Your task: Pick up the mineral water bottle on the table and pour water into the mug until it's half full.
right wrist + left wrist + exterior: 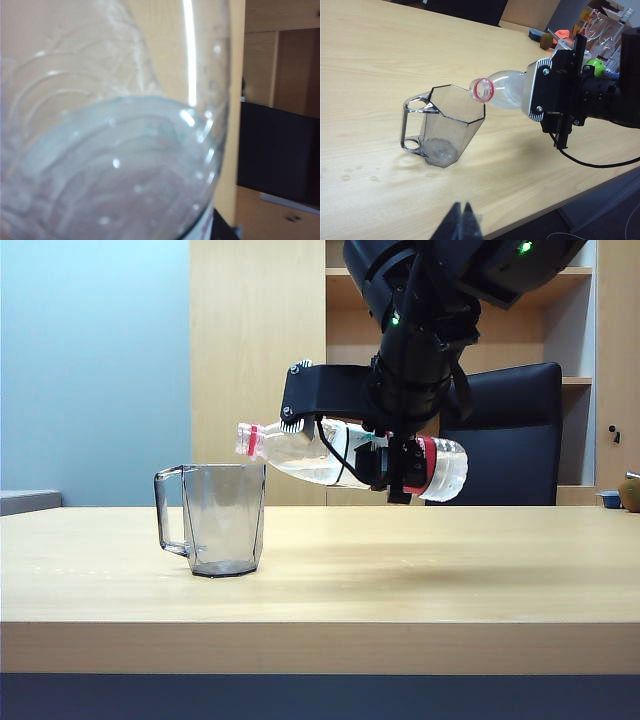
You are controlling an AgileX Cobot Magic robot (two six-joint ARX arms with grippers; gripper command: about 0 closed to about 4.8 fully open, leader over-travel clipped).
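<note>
Room: office setting, wooden shelving and a dark chair behind a wide beige table [420, 570].
Progress: judged from the pictures, the pick-up is done and the pour is only beginning; the mug [222, 518] looks empty, and no stream shows at the bottle mouth.
Left to do: tip further, fill the mug to half, then stop.
Bottle: the mineral water bottle [300, 452] lies nearly level in the grip, its open red-ringed neck just past the fingers and over the mug's rim, slightly higher than the base.
Water: the water [115, 175] pools along the bottle's lower side.
Right gripper: the right gripper [398, 465] reaches down from above, clamped around the bottle's labelled body.
Left gripper: the left gripper [461, 220] hangs off to the side, well apart from the mug, fingertips pressed together, holding nothing.
</note>
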